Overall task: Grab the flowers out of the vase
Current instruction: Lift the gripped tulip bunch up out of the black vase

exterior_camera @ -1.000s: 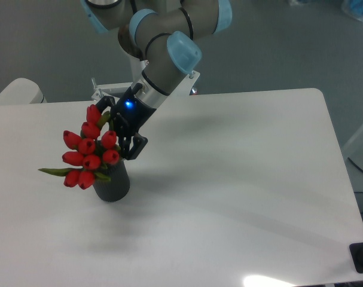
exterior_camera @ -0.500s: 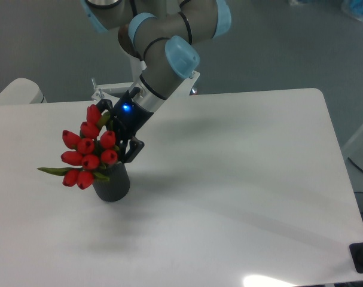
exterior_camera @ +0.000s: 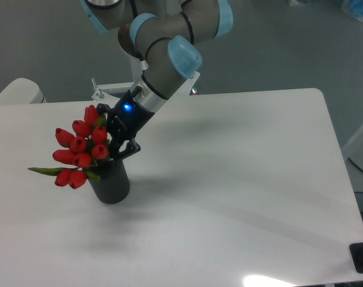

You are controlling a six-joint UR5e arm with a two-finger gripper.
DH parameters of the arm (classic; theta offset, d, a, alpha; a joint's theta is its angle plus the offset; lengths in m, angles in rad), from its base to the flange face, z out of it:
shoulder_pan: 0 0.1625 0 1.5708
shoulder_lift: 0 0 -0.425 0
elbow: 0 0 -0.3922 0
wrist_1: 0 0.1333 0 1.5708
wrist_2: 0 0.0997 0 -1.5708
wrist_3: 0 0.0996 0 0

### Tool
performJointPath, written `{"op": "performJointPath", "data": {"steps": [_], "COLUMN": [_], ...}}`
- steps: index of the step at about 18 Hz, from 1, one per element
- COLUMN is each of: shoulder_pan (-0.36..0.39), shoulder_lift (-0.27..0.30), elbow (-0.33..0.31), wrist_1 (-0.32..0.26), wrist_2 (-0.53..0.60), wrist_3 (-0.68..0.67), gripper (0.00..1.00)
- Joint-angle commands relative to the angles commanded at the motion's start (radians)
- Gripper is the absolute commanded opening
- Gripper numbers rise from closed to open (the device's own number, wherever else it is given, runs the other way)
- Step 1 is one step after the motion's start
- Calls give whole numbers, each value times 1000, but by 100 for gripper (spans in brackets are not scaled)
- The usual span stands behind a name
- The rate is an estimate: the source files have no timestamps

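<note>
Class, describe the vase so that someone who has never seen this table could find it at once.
Look at the white table, near its left edge, just below the arm's black tool. There stands the vase: a short, dark grey cylinder. It is the only container there, with the red flowers leaning out to its left.

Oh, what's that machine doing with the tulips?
A robot arm is reaching down with its hand into a bunch of red flowers that stand in a small dark vase on a white table. The hand sits right beside the stems, just above the vase's mouth. The flowers lean out to the left, and their stems are not yet out of the vase. Whether the fingers have closed on the stems cannot be seen.
</note>
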Motion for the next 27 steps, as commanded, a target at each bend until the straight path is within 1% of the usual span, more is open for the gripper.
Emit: {"op": "performJointPath", "data": {"steps": [8,13,15,18,23,27], "shoulder_pan": [8,8,6,6,6,8], "shoulder_lift": [2,18,35,80,121,161], "elbow": [17,57,63,60,60,81], "wrist_1": [-2,-2,-2,-5,-5,-5], "wrist_2": [-2,-2,-3,-15,-37,-60], "wrist_3": [-26,-123,-161,-210,-274,-365], "gripper": [47,47,47,47,47,47]}}
